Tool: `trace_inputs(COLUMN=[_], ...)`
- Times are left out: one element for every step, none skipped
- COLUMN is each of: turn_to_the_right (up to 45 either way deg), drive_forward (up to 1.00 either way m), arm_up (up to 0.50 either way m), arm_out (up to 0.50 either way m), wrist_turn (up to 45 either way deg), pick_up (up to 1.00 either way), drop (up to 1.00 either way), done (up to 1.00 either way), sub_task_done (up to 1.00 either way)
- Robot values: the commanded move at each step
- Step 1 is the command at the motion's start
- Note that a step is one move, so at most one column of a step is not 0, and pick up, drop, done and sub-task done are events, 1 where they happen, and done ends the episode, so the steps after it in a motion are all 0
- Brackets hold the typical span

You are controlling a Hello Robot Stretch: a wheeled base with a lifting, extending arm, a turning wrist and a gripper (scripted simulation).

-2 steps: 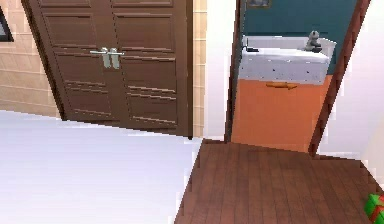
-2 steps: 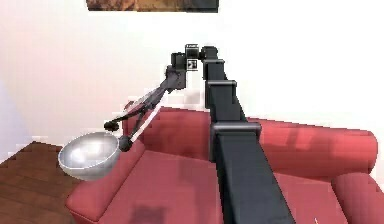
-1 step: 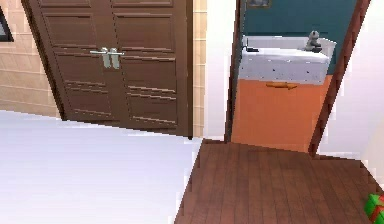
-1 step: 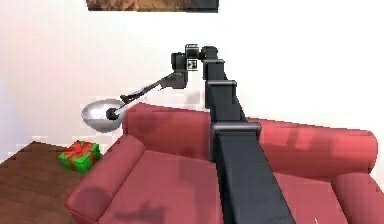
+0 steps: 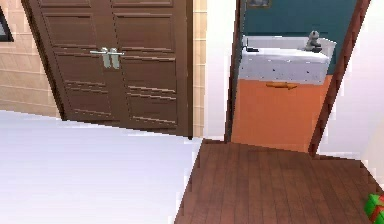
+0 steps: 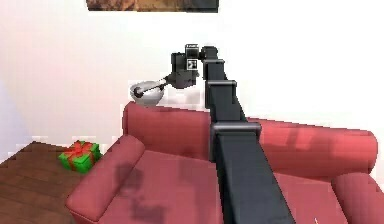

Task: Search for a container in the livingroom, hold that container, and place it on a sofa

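Red sofa (image 6: 160, 135) below; hand (image 6: 158, 87) holds grey bowl (image 6: 148, 94).

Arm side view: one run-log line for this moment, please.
gripper: holds grey container | arm: above red sofa | placed: not yet

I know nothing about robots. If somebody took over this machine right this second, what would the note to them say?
Pincer: holds a small round grey-white container, which hangs at its far end, clear of every surface.
Where things are: the arm reaches out across the red sofa, and the container is seen just above the sofa's back, against the white wall. A green gift box with a red ribbon sits on the floor beside the sofa.
Done: container found and picked up, sofa reached.
Left: set the container down on the sofa's seat, then draw the arm back.
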Motion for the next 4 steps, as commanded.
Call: trace_inputs(turn_to_the_right=[0.0, 0.0, 0.0, 0.0], drive_forward=[0.0, 0.0, 0.0, 0.0], arm_up=[0.0, 0.0, -0.4, -0.32], arm_out=[0.0, 0.0, 0.0, 0.0], wrist_turn=[45.0, 42.0, 0.0, 0.0], pick_up=[0.0, 0.0, 0.0, 0.0], drop=[0.0, 0.0, 0.0, 0.0], done=[0.0, 0.0, 0.0, 0.0], sub_task_done=[0.0, 0.0, 0.0, 0.0])
